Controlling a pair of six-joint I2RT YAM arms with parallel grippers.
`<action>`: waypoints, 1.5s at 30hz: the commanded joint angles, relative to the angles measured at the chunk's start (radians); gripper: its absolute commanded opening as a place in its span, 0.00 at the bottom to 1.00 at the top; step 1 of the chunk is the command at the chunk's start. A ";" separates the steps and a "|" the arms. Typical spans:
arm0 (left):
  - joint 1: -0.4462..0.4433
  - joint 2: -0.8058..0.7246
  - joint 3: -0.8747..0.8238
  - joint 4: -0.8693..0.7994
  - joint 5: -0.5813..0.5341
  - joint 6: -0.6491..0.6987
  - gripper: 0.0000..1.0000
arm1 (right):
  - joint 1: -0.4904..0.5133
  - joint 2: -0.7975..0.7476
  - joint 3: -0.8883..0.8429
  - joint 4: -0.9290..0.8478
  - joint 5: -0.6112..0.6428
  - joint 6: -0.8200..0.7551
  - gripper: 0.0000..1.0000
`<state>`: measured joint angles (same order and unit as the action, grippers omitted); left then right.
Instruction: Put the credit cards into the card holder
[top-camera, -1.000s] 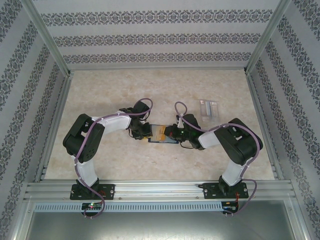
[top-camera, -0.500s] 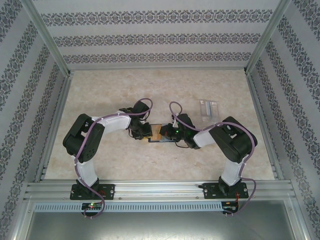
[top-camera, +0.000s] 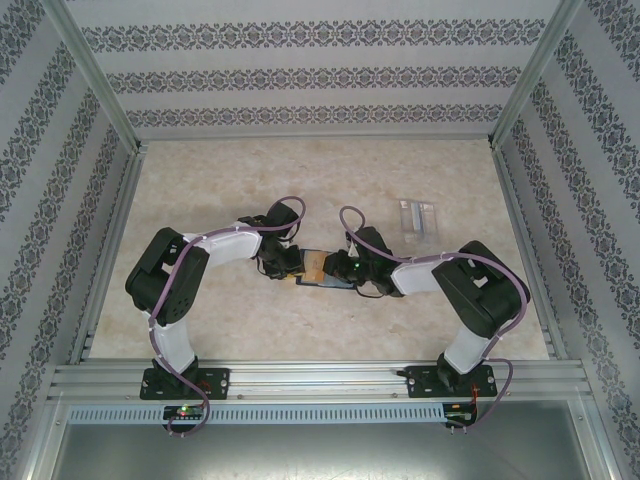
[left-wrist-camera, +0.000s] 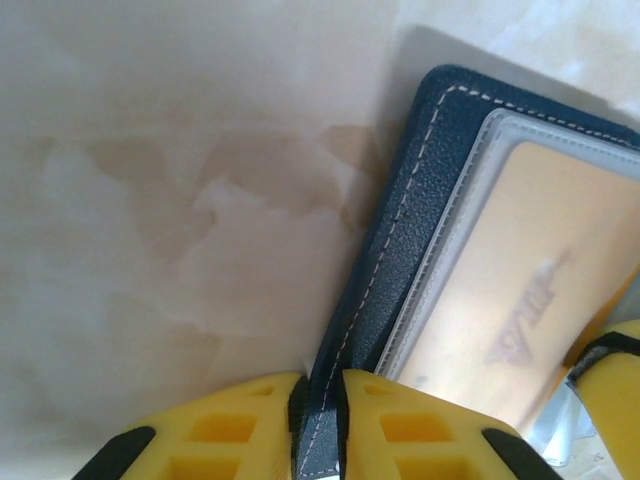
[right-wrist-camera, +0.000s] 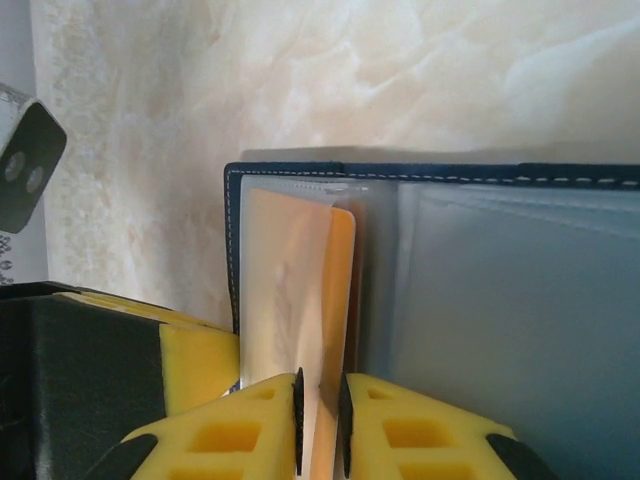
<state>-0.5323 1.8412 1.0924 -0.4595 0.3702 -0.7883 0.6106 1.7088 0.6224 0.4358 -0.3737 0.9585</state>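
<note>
Pinched hard together, the left fingers (left-wrist-camera: 230, 425) clamp the stitched navy edge of the card holder (left-wrist-camera: 400, 250), with the cover running straight between the two pads. Over the open holder, the right fingers (right-wrist-camera: 420, 430) stand close on either side of a clear sleeve leaf (right-wrist-camera: 275, 290) and the near edge of the orange card (right-wrist-camera: 342, 280). The gap is narrow, but I cannot tell whether they are pressing the leaf or merely flanking it.

From the right fingers the orange card lies dead ahead. Its long axis runs straight away from them, into the sleeve and toward the holder's far stitched edge. Its far end sits just short of that edge, so I judge it about home. The right arm is the nearer to it, while the left only steadies the holder from its left side. Any withdrawal should go straight back along that axis, or the card may drag out.

From above, the holder lies open on the tabletop (top-camera: 220, 180) between the two arms. A clear plastic box (top-camera: 417, 215) sits well apart, beyond the holder on the right arm's side.
</note>
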 joint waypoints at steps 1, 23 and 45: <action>0.026 0.030 -0.046 -0.065 -0.082 0.021 0.21 | -0.007 0.000 0.003 -0.037 0.004 -0.028 0.11; 0.027 -0.015 -0.041 -0.083 -0.110 0.016 0.28 | -0.004 -0.024 0.053 -0.093 -0.021 -0.053 0.06; 0.026 -0.126 -0.049 -0.131 -0.145 0.036 0.32 | -0.011 -0.277 -0.074 -0.367 0.175 -0.170 0.43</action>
<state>-0.5148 1.7397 1.0611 -0.5579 0.2485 -0.7662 0.5934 1.4487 0.5560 0.0765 -0.2321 0.7925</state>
